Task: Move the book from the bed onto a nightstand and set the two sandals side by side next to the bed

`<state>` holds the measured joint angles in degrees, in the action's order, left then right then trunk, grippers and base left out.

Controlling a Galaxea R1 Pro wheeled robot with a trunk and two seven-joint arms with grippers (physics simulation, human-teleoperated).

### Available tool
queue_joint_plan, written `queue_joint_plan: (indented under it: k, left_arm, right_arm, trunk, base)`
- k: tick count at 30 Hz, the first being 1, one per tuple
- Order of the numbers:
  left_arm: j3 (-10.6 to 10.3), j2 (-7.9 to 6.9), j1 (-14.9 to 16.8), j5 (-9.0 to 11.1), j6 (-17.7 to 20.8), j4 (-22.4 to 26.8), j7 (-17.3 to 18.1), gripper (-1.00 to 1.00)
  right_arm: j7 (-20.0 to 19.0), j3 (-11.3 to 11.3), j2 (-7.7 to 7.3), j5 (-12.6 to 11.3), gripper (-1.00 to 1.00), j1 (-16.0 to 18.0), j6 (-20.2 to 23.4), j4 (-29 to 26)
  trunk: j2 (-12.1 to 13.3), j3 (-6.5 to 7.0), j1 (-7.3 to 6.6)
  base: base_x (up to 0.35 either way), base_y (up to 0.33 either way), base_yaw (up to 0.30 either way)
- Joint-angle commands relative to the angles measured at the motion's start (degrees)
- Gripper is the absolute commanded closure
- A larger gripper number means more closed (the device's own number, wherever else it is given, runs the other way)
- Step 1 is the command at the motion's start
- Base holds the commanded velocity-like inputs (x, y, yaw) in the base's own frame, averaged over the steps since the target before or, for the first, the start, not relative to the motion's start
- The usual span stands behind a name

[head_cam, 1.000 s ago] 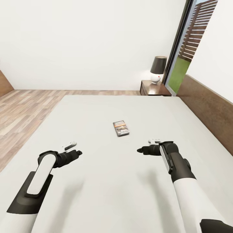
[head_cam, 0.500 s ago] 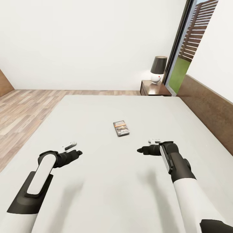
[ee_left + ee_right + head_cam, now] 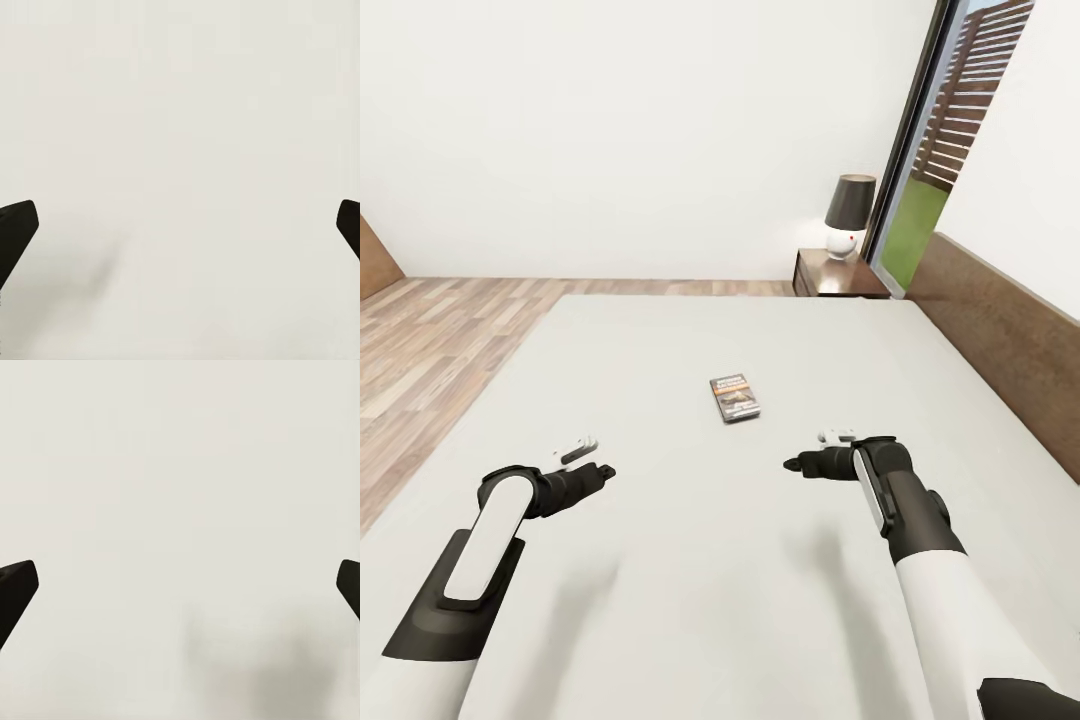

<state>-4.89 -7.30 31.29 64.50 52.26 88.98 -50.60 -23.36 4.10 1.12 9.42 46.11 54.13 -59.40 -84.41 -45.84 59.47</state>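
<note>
**Both arms over the mattress, book lying ahead of them**

Nearest the robot: both arms reach forward over the bed (image 3: 660, 600), off-white mattress beneath them. Left gripper (image 3: 600, 470) sits above the mattress, on the robot's left of the book and nearer to the robot than it, well apart from it. Right gripper (image 3: 792, 465) sits on the other side, near the book but not touching it, also on the robot's side of it.

Jaws: in the left wrist view the two dark fingertips (image 3: 16, 229) stand at opposite edges with bare mattress between them, so the jaws are spread wide and hold nothing. The right wrist view gives the same reading: fingertips (image 3: 16, 589) far apart, jaws wide, nothing gripped.

Book (image 3: 734, 396): flat on the mattress, cover up, dark with an orange band, about mid-bed and beyond both grippers.

Beyond the book: the brown headboard (image 3: 1000, 340) runs along the bed's right edge. Past the far corner of the bed stands the nightstand (image 3: 838, 274), carrying a lamp (image 3: 849, 214) with a dark shade and white base. Just beside the nightstand, a glass door (image 3: 930, 150) shows grass and a slatted fence. Wood-plank floor (image 3: 430, 330) lies left of the bed; a white wall (image 3: 640, 130) closes the far side.
</note>
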Motion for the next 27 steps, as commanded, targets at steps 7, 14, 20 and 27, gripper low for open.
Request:
queue_joint_plan:
  k: [7,14,20,27]
  left_arm:
    - [-0.18,-0.08,0.01,0.47,-0.03,0.05,-0.58,-1.00]
    - [-0.20,-0.08,0.00,0.57,-0.04,0.05,-0.56,-1.00]
    - [-0.21,-0.03,0.00,0.68,-0.05,0.05,-0.56,-1.00]
    - [-0.21,0.00,0.02,0.71,-0.05,0.05,-0.56,-1.00]
  right_arm:
    - [-0.64,0.21,0.04,0.60,-1.00,-0.02,0.22,-0.44]
    - [-0.63,0.27,0.02,0.56,-1.00,0.19,0.32,-0.21]
    - [-0.63,0.35,0.02,0.59,-1.00,0.50,0.36,0.29]
    - [-0.63,0.38,0.02,0.60,-1.00,0.63,0.36,0.47]
  trunk:
    - [-0.03,-0.24,0.00]
    - [-0.03,-0.74,0.00]
    - [-0.03,-1.25,0.00]
    - [-0.03,-1.87,0.00]
  base:
    - [0.000,0.000,0.000]
    - [0.000,0.000,0.000]
    - [0.000,0.000,0.000]
    - [0.000,0.000,0.000]
